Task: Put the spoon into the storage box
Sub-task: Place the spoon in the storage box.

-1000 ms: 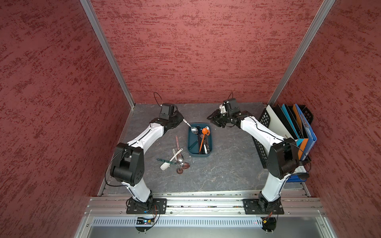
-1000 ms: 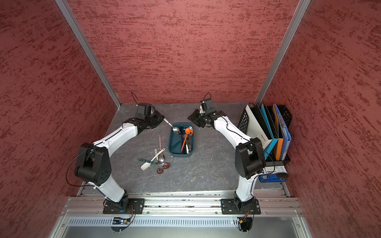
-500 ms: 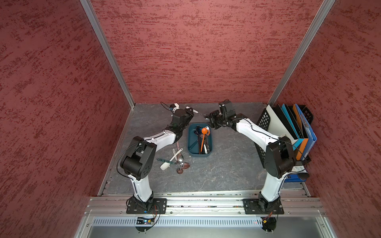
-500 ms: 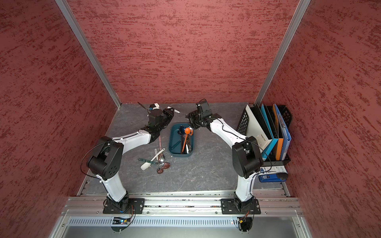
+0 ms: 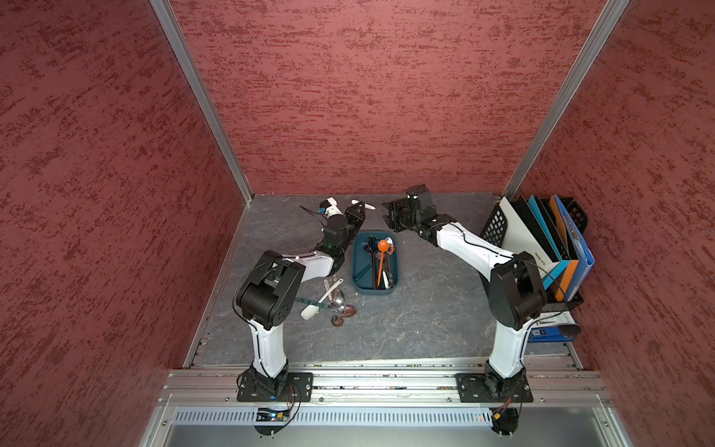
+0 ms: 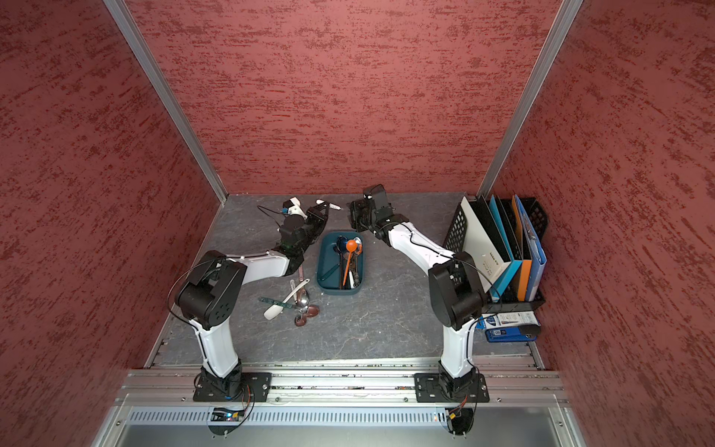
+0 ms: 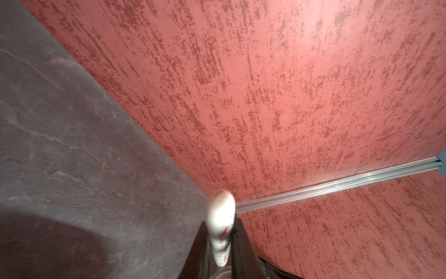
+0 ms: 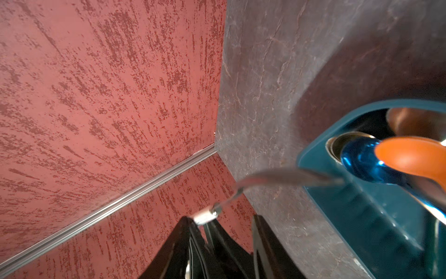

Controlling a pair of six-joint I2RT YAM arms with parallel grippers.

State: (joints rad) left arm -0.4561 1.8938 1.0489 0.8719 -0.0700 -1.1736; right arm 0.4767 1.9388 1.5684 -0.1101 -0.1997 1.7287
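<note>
Grey, stone-patterned table fills the lower middle of both top views. At its centre sits the storage box, teal plastic, with several utensils already in it. The step in hand looks like a handover to the right gripper. The left gripper, just to the upper left of the box's far end, is clamped tight on the spoon. Its white handle pokes out between the fingers toward the right arm. The right gripper, just to the upper right of the box, has its jaws part-way apart and grips nothing I can make out. A blurred grey streak crosses the box rim in the right wrist view; I cannot tell what it is. Next, the right gripper probably has to close on the spoon and the left one let go.

A second ago the left arm stretched in from the frame's left, the spoon slanting down at the box's far corner. Now the arm is folded and the gripper turned away. The right jaws have widened.
</note>
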